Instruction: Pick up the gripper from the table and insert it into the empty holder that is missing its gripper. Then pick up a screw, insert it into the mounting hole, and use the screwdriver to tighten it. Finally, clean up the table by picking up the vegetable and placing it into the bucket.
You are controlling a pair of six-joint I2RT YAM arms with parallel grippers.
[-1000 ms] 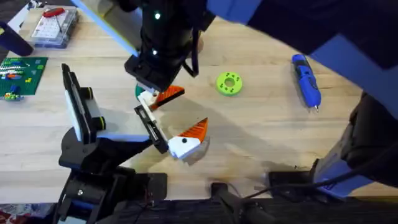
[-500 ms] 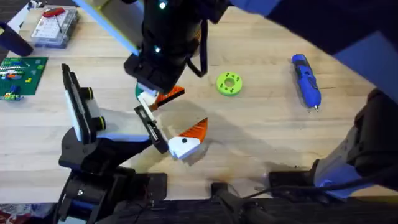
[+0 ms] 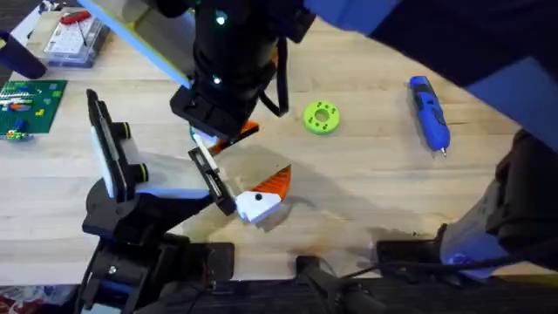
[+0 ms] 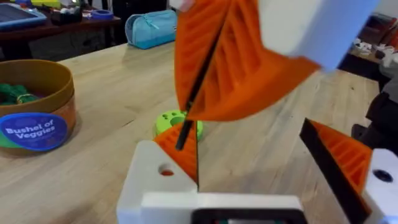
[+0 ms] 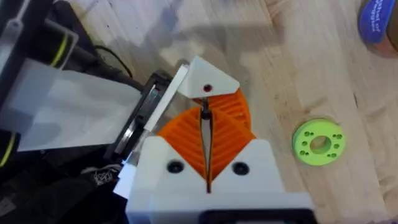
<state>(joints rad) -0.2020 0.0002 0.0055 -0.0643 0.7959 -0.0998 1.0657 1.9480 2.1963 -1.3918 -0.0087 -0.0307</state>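
Right gripper (image 3: 225, 133) is pinching a screw (image 5: 208, 84), orange pads pressed together on it, and the ribbed finger's white base sitting right against the end of the holder (image 5: 155, 106), directly below the fingertips. Left gripper (image 4: 249, 146) is sitting spread, its fingers well apart, just under the right gripper's pads. Green holed disc (image 3: 321, 117) is lying near the right gripper on the side away from the holder, blue electric screwdriver (image 3: 429, 112) is lying well beyond that, and the "Bushel of Veggies" bucket (image 4: 37, 81) is standing well apart.
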